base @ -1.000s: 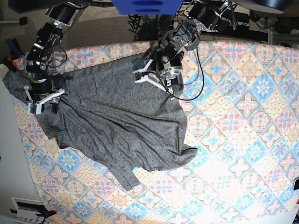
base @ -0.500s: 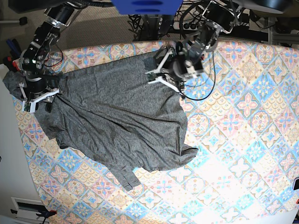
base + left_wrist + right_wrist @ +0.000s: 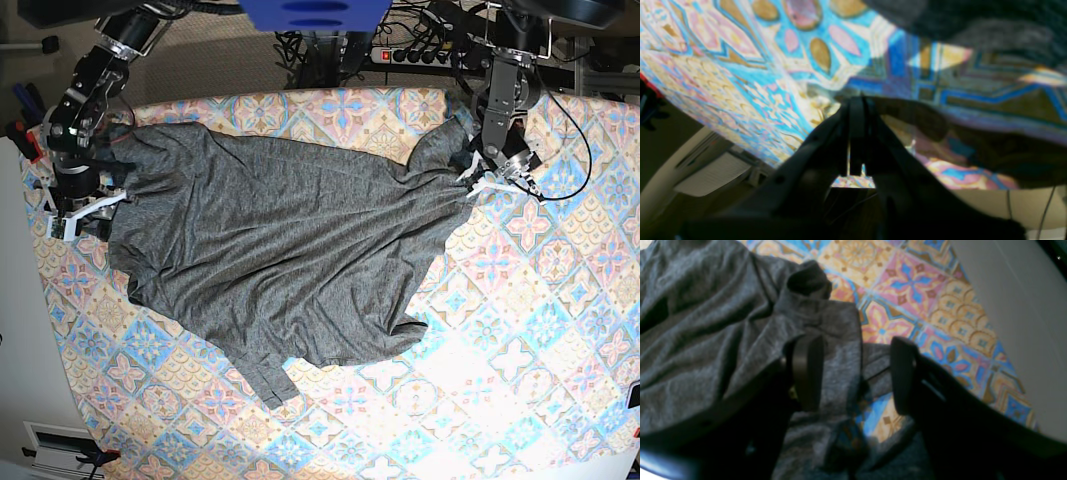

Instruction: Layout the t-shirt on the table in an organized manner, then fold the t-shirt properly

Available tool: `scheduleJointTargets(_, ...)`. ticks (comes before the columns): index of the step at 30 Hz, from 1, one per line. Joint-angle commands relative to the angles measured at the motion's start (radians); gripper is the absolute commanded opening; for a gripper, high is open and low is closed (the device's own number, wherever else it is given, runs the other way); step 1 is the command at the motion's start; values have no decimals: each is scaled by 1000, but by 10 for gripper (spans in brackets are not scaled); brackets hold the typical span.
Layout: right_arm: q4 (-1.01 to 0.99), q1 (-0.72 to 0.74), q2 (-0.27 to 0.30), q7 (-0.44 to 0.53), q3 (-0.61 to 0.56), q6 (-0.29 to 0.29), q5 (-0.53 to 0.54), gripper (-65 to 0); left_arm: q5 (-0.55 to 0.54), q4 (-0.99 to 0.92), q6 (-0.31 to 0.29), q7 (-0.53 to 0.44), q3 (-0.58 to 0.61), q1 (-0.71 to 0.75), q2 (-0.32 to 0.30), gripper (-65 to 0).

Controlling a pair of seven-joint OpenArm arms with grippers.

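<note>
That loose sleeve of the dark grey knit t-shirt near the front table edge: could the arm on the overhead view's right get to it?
Probably yes: nothing lies on the patterned table between the left gripper and the sleeve, but its jaws are shut on the t-shirt.

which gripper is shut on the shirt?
The left gripper, on the base view's right: jaws shut on the t-shirt edge. The right gripper stands open.

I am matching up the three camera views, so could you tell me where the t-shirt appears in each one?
Base: the t-shirt spreads across the left and centre of the table.
Left wrist: only a dark blurred patch at the top right.
Right wrist: it fills the left half.
Shared landmark: the tile-patterned table.
</note>
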Motion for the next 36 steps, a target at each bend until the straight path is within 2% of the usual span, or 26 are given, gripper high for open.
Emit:
scheduleJointTargets(1,21,16,17,31,4,-1,10,-345,0,13,2,-24,-21,0,-22,-650)
scheduleJointTargets(7,19,18,17,31,2,-1,10,-345,-8,128,2,-52,-54,25,-5,-650)
scheduleJointTargets(14,16,18,15,37,5,-4,10,-345,-9,387,2,-58,-52,19,138,-650)
scheduleJointTargets(18,13,19,-3,49,97,-6,12,-345,-2,393,2,-50,-9,-65,233,-635)
scheduleJointTargets(21,11,19,-38,118,200,-6,12,-345,-2,393,2,-58,-3,-89,305,-622)
scheduleJointTargets(23,4,38,-38,163,235,-6,12,-344,-2,387,2,-52,38,-110,333,-622)
scheduleJointTargets(29,-144,53,-35,160,235,2,12,-341,0,379,2,-52,140,-115,339,-622)
scheduleJointTargets(33,-237,62,-35,169,235,71,12,-341,0,378,2,-52,143,-115,336,-622)
scheduleJointTargets(36,-323,62,-35,170,242,88,12,-341,0,378,2,-52,140,-115,334,-622)
